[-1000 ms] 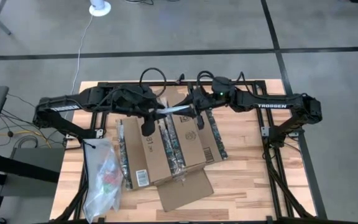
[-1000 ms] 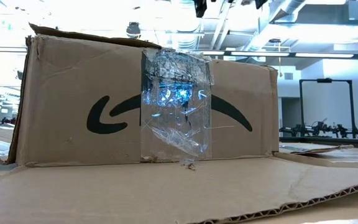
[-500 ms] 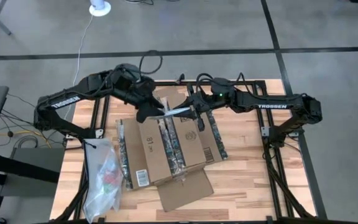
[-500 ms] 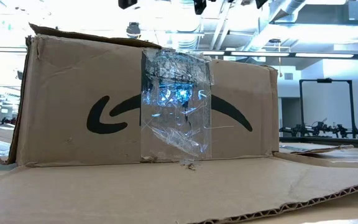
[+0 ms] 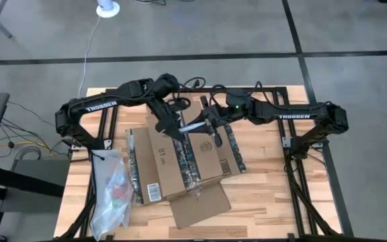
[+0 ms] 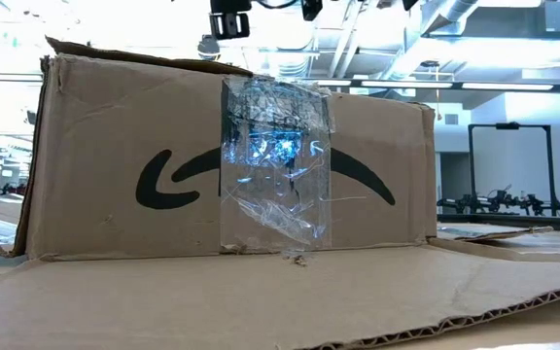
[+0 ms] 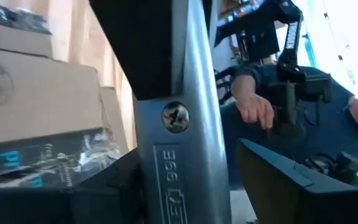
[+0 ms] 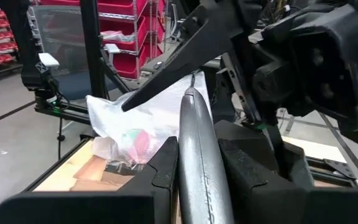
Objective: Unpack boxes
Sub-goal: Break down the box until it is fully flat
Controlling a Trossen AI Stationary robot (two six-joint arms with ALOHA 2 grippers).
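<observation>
The box [image 5: 177,160] lies mid-table, flaps spread; the right gripper [image 5: 207,124] clamps a metal blade [image 5: 192,126] above its far edge; the left gripper [image 5: 173,128] hangs beside the blade tip, its finger state hidden; a bag [image 5: 110,191] lies left.

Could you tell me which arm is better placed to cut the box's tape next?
Right, probably. The right gripper is clamped on the silver tool, which points out above the box near its tape strip. The left gripper only meets the tool's far end.
</observation>
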